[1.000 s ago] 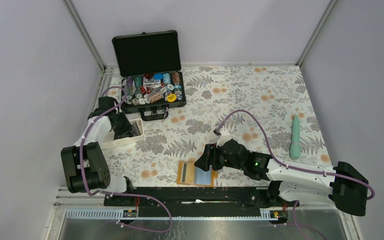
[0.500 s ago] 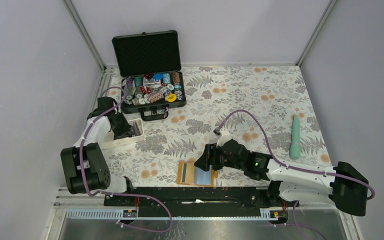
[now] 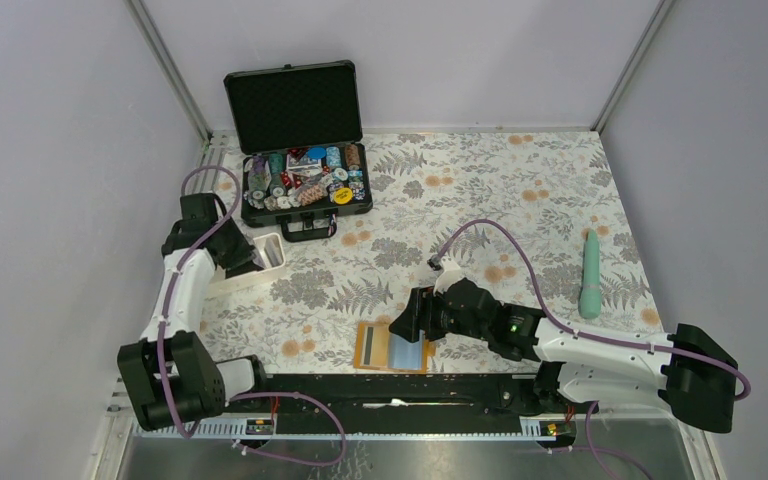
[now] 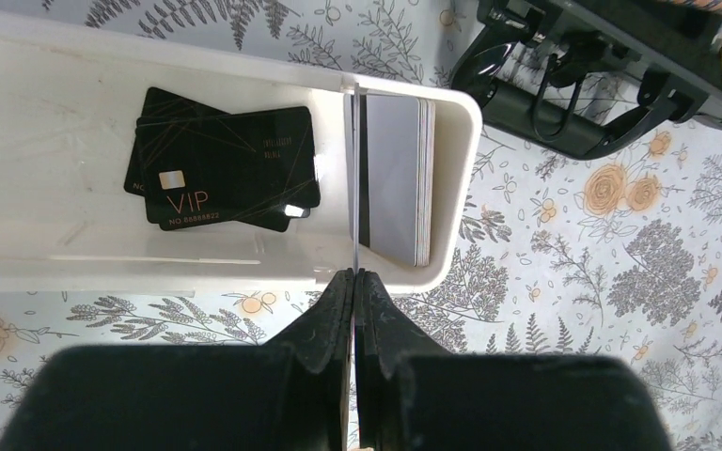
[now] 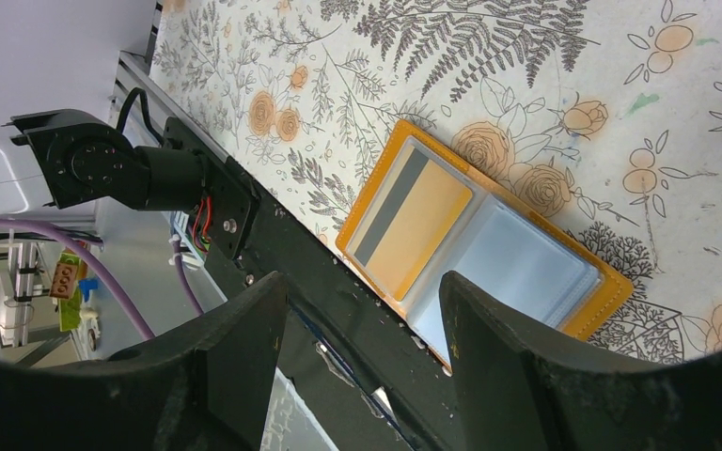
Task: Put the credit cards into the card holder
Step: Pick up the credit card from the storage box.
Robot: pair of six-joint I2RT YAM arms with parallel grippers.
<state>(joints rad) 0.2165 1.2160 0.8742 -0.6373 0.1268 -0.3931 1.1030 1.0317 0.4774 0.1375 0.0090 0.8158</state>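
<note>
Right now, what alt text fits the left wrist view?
The left gripper is shut on a thin card seen edge-on, over the right end of a white tray. Black VIP cards lie flat inside, beside a pale stack.

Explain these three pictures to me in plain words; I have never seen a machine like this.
These are two robot arms bolted at the near edge of a flower-patterned table. The wide picture looks down from above and behind them; the other two come from a camera on each wrist. On the table lie an open black case of poker chips, a white tray with black cards and a pale stack, an open orange card holder and a pale green stick. The left tool is shut on one thin card, seen edge-on above the tray. The right tool is open, holds nothing and hangs over the card holder, where a striped card already sits in a sleeve.
</note>
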